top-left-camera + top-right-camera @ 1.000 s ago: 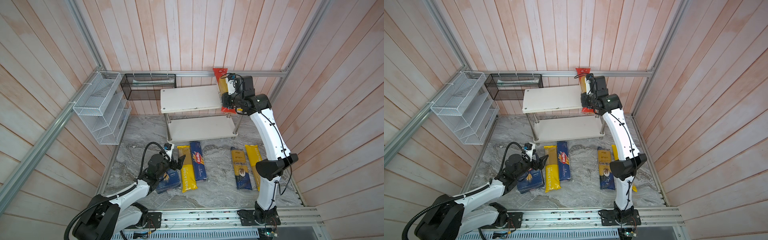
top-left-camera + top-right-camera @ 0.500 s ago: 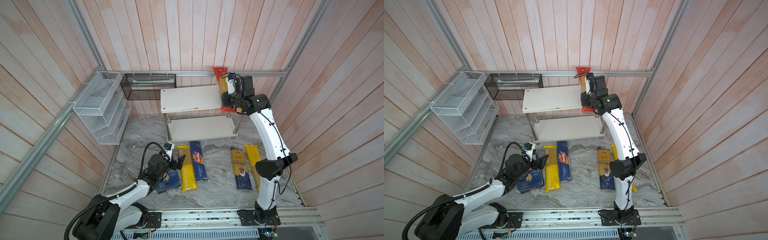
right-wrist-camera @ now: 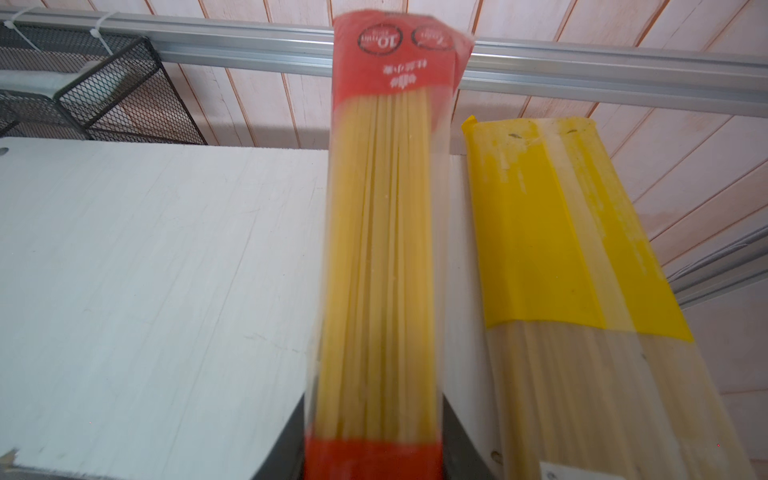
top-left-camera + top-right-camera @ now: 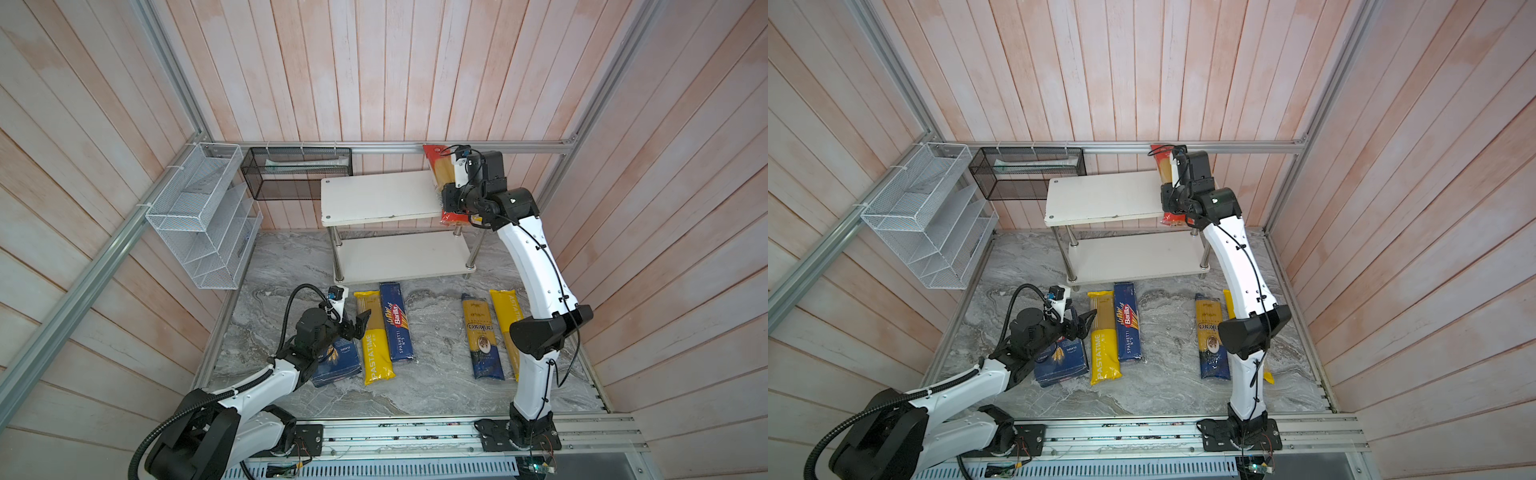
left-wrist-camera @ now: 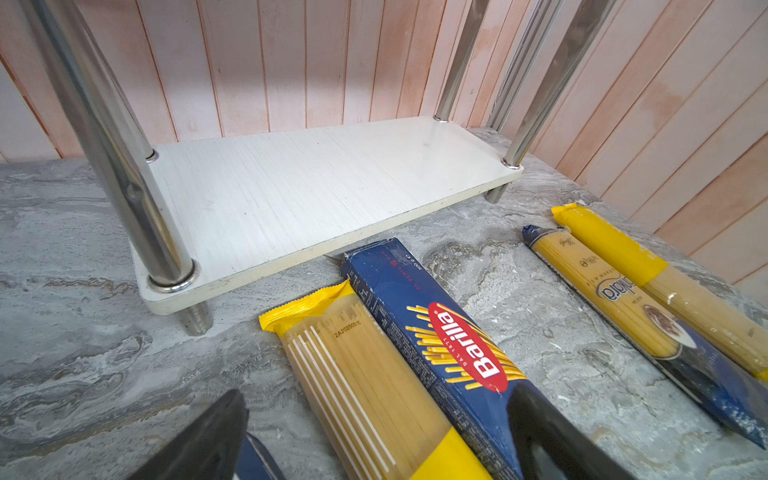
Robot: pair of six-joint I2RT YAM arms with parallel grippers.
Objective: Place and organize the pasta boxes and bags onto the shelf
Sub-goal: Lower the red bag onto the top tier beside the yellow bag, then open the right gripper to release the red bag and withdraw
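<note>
At the right end of the shelf, on its top board, we should settle the red bag flat and parallel, just beside the yellow bag lying there, before backing off. It sits between the jaws of the right gripper, which flank it closely; it is blurred, so whether they grip it we cannot tell.

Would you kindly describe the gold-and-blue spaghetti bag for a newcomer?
Find the white two-tier shelf with chrome posts. On the grey marble tabletop before it, the gold-and-dark-blue plastic spaghetti bag lies second from right. Unlike the yellow-and-clear bag alongside, it ends in dark blue.
</note>
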